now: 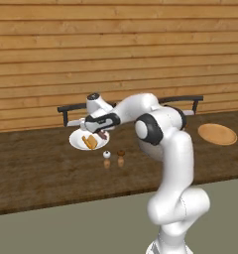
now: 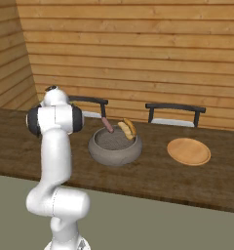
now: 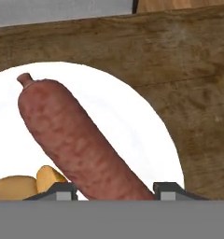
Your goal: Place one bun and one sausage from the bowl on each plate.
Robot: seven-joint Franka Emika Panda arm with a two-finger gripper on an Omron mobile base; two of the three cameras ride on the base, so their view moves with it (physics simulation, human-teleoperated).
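Hand view gives me the gripper (image 3: 113, 190) partly closed, its two dark tips clamped on either side of a sausage (image 3: 79, 142) that runs up toward eleven o'clock over the white plate (image 3: 132, 121); a bun (image 3: 25, 184) lies on that plate at eight o'clock; from the right base, the grey bowl (image 2: 114, 149) holds another sausage (image 2: 107, 124) and bun (image 2: 127, 128), with the wooden plate (image 2: 188, 151) at its three o'clock.

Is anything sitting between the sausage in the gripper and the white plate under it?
Nothing visible. The sausage hangs over bare white plate, held in the gripper; the bun lies off to one side.
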